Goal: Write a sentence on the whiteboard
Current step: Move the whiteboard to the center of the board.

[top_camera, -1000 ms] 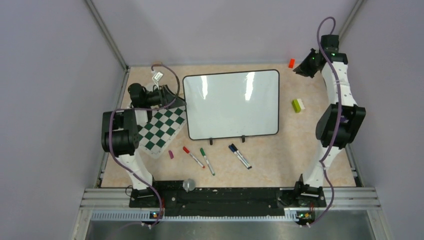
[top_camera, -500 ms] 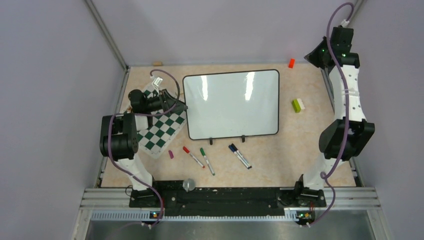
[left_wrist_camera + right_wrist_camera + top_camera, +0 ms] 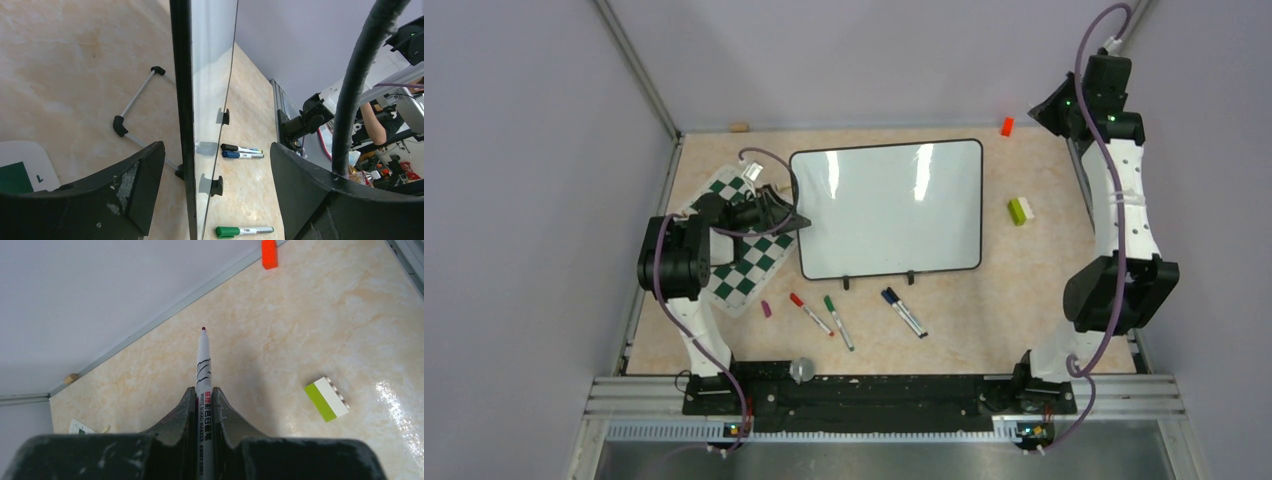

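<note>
The whiteboard (image 3: 886,208) stands at the table's centre, its glossy face bare; no sentence shows on it. My left gripper (image 3: 786,216) is at the board's left edge. In the left wrist view the black frame (image 3: 182,100) runs edge-on between the open jaws of the left gripper (image 3: 217,146), and neither finger touches it. My right gripper (image 3: 1052,108) is raised at the far right corner. In the right wrist view the right gripper (image 3: 203,390) is shut on a white marker (image 3: 203,365), whose dark red tip points away over the table.
A green-and-white chess mat (image 3: 744,262) lies under the left arm. In front of the board lie a purple cap (image 3: 766,309), a red marker (image 3: 810,313), a green marker (image 3: 838,322) and a blue and black pair (image 3: 904,312). An orange block (image 3: 1006,126) and a green-white block (image 3: 1021,210) sit on the right.
My left gripper has shifted only slightly at the board's left edge. The right arm lifted toward the far right corner, marker still held.
</note>
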`<action>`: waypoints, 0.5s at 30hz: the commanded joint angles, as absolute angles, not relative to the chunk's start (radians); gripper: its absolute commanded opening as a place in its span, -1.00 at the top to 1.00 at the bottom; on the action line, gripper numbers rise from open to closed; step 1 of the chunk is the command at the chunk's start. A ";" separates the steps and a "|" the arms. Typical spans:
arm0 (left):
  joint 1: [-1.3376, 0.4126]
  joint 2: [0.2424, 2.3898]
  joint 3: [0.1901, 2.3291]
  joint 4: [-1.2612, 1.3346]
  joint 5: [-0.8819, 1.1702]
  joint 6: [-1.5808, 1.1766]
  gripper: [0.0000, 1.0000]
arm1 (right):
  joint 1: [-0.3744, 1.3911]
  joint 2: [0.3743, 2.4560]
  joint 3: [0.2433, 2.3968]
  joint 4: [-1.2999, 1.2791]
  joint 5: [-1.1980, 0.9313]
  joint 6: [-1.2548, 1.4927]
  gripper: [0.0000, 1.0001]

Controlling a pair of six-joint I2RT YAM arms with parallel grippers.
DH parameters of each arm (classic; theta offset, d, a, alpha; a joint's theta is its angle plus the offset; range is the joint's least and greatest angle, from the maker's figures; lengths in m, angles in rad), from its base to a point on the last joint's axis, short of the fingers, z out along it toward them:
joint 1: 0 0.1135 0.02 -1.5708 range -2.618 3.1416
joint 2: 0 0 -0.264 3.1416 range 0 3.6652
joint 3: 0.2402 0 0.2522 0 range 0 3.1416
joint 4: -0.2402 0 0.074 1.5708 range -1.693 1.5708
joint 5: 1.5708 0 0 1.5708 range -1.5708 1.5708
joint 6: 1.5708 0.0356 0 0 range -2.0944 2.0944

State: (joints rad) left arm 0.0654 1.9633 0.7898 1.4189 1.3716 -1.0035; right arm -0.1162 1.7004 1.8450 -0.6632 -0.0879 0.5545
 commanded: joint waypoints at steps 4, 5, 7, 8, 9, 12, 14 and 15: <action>0.059 2.013 0.741 1.620 1.376 -1.135 -0.63 | -0.084 1.640 1.954 -0.674 -0.048 0.512 1.00; 0.059 2.007 0.724 1.620 1.366 -1.130 -0.63 | -0.076 1.643 1.970 -0.679 -0.047 0.507 1.00; 0.054 1.985 0.694 1.620 1.352 -1.117 -0.59 | -0.062 1.651 1.995 -0.690 -0.051 0.497 1.00; 0.049 1.967 0.684 1.620 1.365 -1.093 -0.56 | -0.056 1.656 2.005 -0.699 -0.057 0.492 1.00; 0.043 1.947 0.673 1.620 1.376 -1.067 -0.53 | -0.049 1.656 2.008 -0.704 -0.063 0.492 1.00; 0.037 1.899 0.636 1.614 1.374 -1.013 -0.46 | -0.009 1.649 1.998 -0.704 -0.058 0.483 1.00; 0.038 1.920 0.670 1.611 1.383 -1.041 -0.37 | 0.033 1.646 1.992 -0.701 -0.049 0.467 1.00; 0.038 1.943 0.696 1.619 1.391 -1.076 -0.37 | 0.052 1.640 1.988 -0.696 -0.041 0.455 1.00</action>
State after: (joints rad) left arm 0.0429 1.9579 0.6445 1.5017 1.3735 -1.0664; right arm -0.0227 1.6722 1.9667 -0.7033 -0.0582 0.5007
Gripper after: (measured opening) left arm 0.697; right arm 0.093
